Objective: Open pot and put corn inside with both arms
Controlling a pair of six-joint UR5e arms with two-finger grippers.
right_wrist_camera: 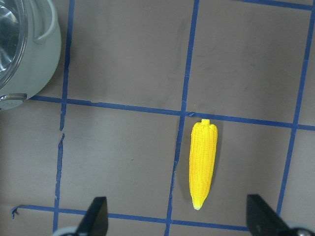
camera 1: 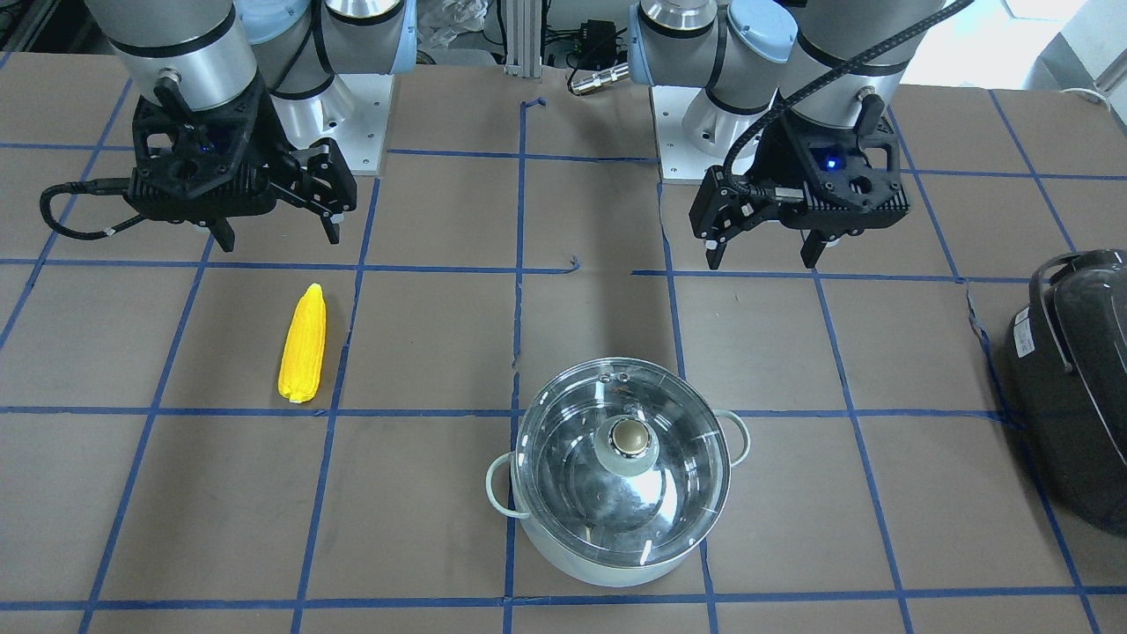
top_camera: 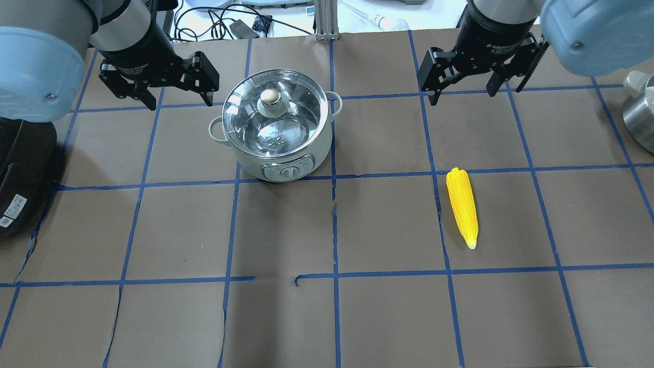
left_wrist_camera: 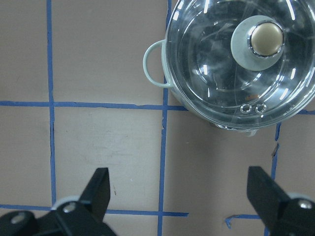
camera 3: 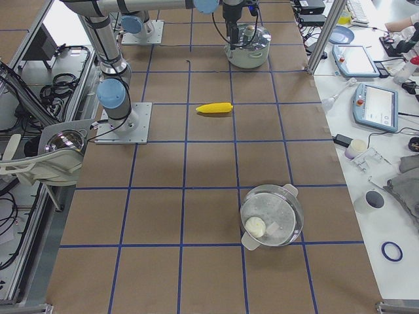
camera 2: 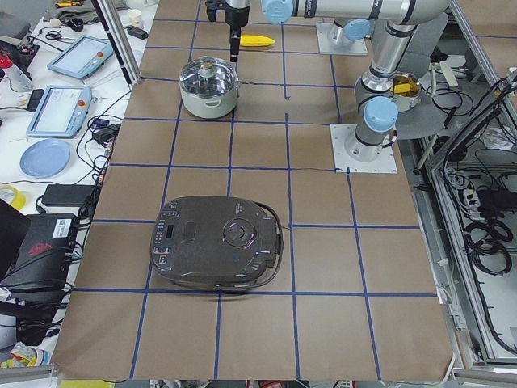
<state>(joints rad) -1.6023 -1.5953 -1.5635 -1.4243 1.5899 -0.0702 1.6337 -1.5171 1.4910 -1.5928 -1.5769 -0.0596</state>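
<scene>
Left pincer (top_camera: pixel 180 105): fingers spread apart, holding nothing, hanging above the counter (top_camera: pixel 388 220) just beside the pot (top_camera: pixel 250 163), on the pot's left and not touching it. Right pincer (top_camera: pixel 462 97): fingers likewise apart and empty, raised over the counter roughly above the corn (top_camera: pixel 462 204). The pot stands upright in the robot's left half, its glass lid (top_camera: pixel 286 128) seated on the rim with the knob (top_camera: pixel 271 97) at centre. The corn lies flat on the counter in the right half, well apart from the pot, with its pointed end towards the robot. A dark appliance (camera 1: pixel 1074 387) sits at the counter's left end.
</scene>
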